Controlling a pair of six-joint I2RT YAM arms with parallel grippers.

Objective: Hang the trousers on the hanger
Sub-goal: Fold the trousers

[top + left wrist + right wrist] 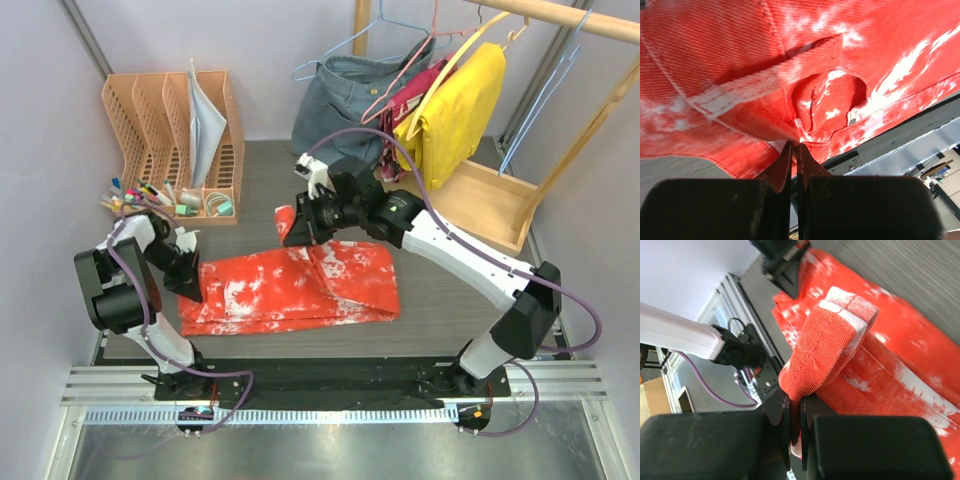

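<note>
The red-orange trousers (300, 285) with white splotches lie folded on the dark mat in front of the arms. At their left edge my left gripper (190, 288) is shut on the fabric; its wrist view shows the trousers (805, 75) pinched between the closed tips of the gripper (795, 146). My right gripper (290, 226) holds the far upper corner lifted off the mat. Its wrist view shows a thick fold of the trousers (835, 335) clamped in the gripper (801, 399). An empty light-blue wire hanger (545, 97) hangs from the wooden rod at the far right, away from both grippers.
A denim garment (345, 105) on another blue hanger, a pink hanger (410, 70) and a yellow garment (455, 110) hang from the rod (560, 15). The rack's wooden base (490, 205) sits at back right. An orange file organiser (170, 130) and pens (150, 195) stand at back left.
</note>
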